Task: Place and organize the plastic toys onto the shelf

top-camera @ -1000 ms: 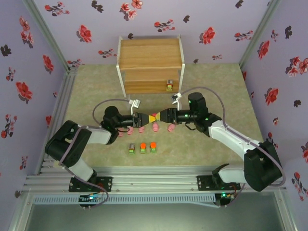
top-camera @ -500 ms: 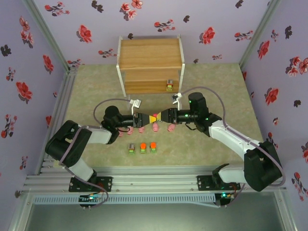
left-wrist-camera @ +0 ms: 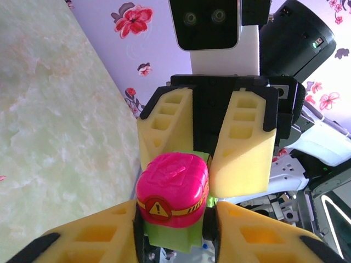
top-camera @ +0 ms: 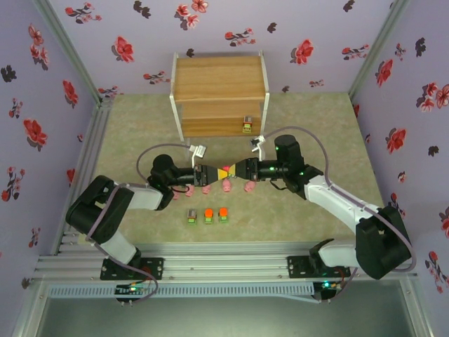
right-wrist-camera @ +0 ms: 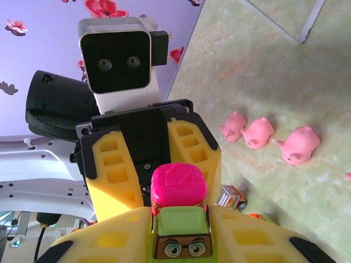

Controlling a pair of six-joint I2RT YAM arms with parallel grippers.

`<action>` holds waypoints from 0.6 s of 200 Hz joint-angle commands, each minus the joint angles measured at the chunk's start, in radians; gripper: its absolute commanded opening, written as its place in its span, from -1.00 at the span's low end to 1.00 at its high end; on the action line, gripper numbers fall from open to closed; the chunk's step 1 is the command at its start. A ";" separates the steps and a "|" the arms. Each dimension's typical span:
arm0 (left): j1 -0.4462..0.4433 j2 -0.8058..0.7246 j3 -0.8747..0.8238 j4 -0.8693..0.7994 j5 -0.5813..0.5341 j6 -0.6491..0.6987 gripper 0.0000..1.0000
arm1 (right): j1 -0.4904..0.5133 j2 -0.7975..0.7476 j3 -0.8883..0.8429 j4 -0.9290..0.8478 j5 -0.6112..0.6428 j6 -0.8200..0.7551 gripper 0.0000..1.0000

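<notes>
A block with a bright pink top and green base (top-camera: 223,172) hangs above the floor between both grippers, which meet tip to tip. My right gripper (top-camera: 230,171) is shut on its green base (right-wrist-camera: 181,219), with the pink top (right-wrist-camera: 180,189) sticking out beyond its fingers. My left gripper (top-camera: 217,172) reaches in from the opposite side, and its fingers lie close along both sides of the same block (left-wrist-camera: 173,189). Several pink pigs (top-camera: 206,189) lie on the floor below the grippers. The shelf (top-camera: 221,88) stands at the back, with one block (top-camera: 247,125) on its lower board.
Three more blocks (top-camera: 208,215) sit in a row near the front, below the pigs. Three of the pigs (right-wrist-camera: 258,133) and a grey block (right-wrist-camera: 232,197) lie by my left arm. Flowered walls close in the floor on three sides.
My right gripper's fingers have closed in on the pink-topped block held by the left gripper. Neither arm has shifted.
</notes>
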State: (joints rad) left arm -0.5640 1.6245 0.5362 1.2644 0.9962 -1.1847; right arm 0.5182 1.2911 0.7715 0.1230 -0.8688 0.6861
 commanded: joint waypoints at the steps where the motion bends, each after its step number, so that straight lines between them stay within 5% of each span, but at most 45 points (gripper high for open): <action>1: -0.001 0.006 0.020 0.018 0.014 0.022 -0.18 | 0.015 -0.013 0.016 -0.010 -0.007 -0.029 -1.00; 37: 0.007 0.001 0.015 0.018 0.009 0.023 0.07 | 0.028 -0.040 0.010 -0.057 0.046 -0.056 -1.00; 120: 0.097 -0.032 -0.043 0.011 -0.066 0.036 0.16 | 0.028 -0.159 0.049 -0.240 0.287 -0.128 -1.00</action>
State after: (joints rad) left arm -0.4988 1.6146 0.5156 1.2591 0.9680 -1.1751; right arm 0.5419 1.1824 0.7753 -0.0402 -0.7120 0.6075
